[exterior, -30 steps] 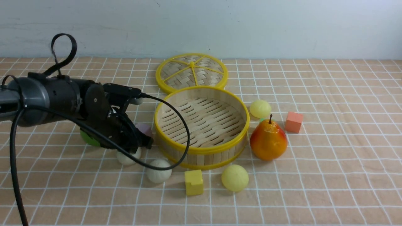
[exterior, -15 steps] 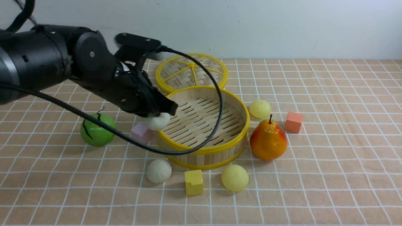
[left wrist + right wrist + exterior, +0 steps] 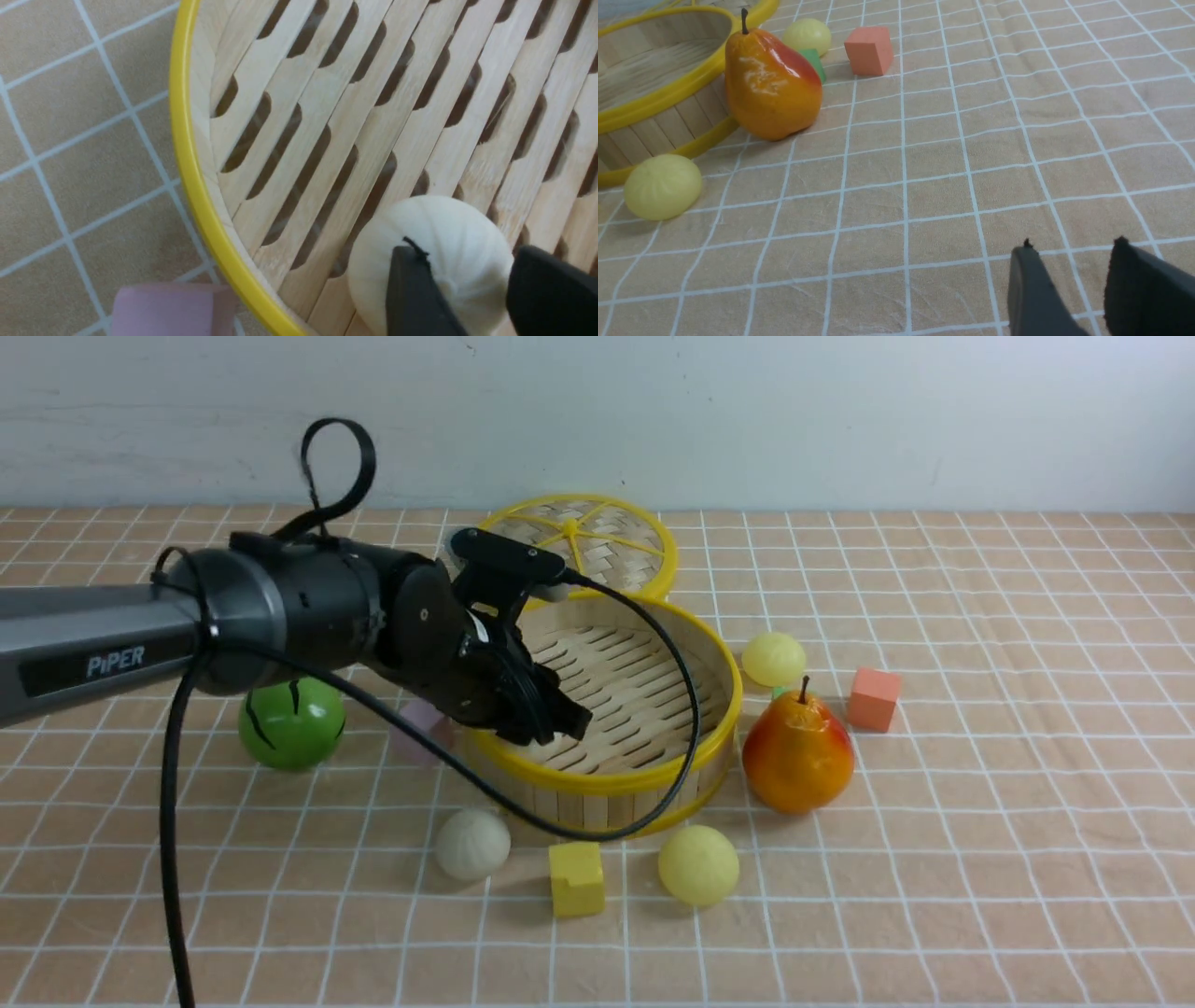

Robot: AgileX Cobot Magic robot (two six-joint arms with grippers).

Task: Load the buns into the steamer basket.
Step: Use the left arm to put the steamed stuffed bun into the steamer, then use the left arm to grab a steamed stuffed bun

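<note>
The left gripper [image 3: 563, 724] hangs over the round bamboo steamer basket [image 3: 616, 782], fingers apart, with one off-white round bun [image 3: 434, 228] lying inside, right below it. Another off-white bun [image 3: 472, 844] sits by the basket's front, nearest this arm.

A pale bluish-white wall [image 3: 840, 411], faintly scuffed, is standing along the far edge of the counter [image 3: 934, 616]. The counter is showing a peach-tan covering [image 3: 1027, 915], slightly wrinkled and crossed by a thin white grid, and soft, even light is falling over it, casting only faint shadows.
</note>
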